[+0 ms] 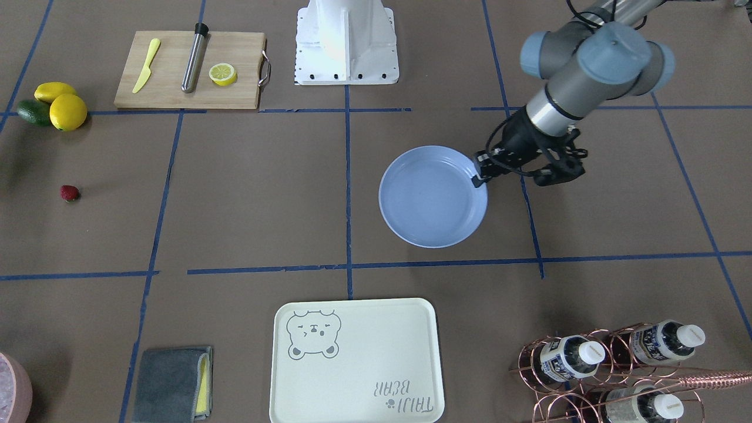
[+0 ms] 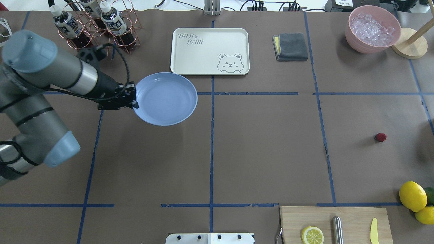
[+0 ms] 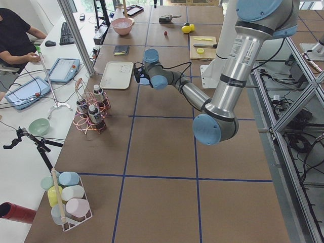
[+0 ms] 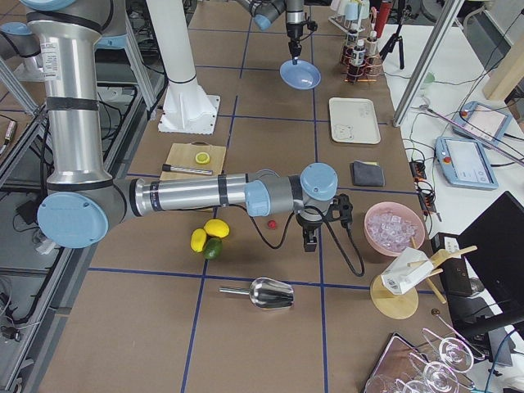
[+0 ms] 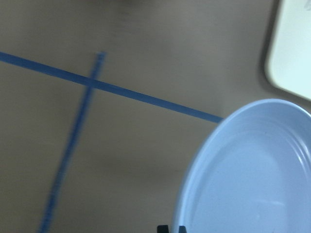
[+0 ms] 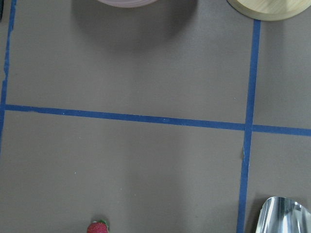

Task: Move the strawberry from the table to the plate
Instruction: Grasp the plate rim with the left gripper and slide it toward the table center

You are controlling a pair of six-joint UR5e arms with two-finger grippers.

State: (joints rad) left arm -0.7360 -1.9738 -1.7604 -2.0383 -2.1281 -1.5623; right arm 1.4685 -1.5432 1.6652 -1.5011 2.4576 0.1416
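Note:
The small red strawberry (image 2: 380,137) lies on the brown-paper table (image 2: 264,142) far on my right side, also seen as the strawberry (image 1: 70,192) and at the bottom edge of the right wrist view as the strawberry (image 6: 97,226). The pale blue plate (image 2: 166,98) is on my left side, and my left gripper (image 2: 134,100) is shut on its rim; the plate (image 5: 252,174) fills the left wrist view's lower right. My right gripper (image 4: 309,243) shows in the exterior right view and at the top edge of the left view, hanging close beside the strawberry (image 4: 272,223); I cannot tell whether it is open or shut.
Lemons (image 2: 412,196) and a green fruit lie near the strawberry. A cutting board (image 2: 334,225) carries a lemon half, a metal tube and a yellow knife. A bear-print tray (image 2: 210,51), grey cloth (image 2: 291,46), ice bowl (image 2: 372,28) and bottle rack (image 2: 98,25) line the far edge.

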